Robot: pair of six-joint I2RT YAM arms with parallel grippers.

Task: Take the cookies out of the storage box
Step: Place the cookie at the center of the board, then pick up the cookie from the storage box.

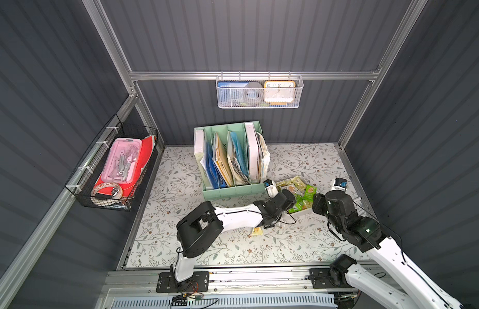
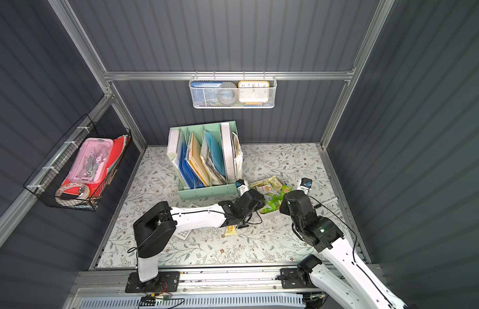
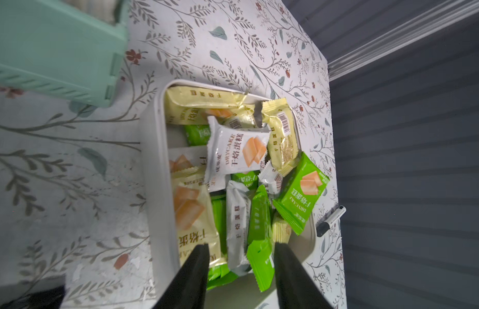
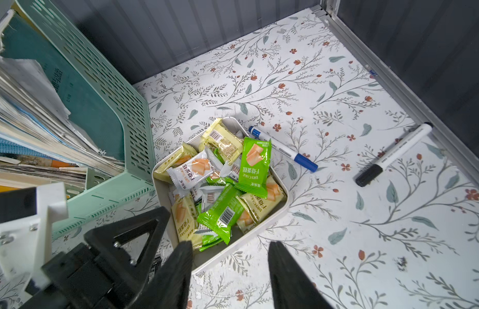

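1. A robot test booth dressed as an office desk: grey ribbed wall panels point(image 1: 259, 34) in an aluminium frame point(image 1: 254, 75).
2. Left arm point(image 1: 241, 214) and right arm point(image 1: 388, 254) bolted to a rail point(image 1: 259, 278) at 6 o'clock.
3. File organiser point(image 1: 233, 190) on the floral table point(image 1: 286, 248); stationery in a mesh basket point(image 1: 259, 104) at 12 o'clock, a wire basket point(image 1: 85, 187) at 9.

Glossy wrapped cookies point(image 3: 238, 149); matt plastic storage box point(image 3: 155, 160)

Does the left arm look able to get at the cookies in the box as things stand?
Probably yes: the left gripper hangs over the open box, jaws apart astride some of the cookies; nothing covers them.
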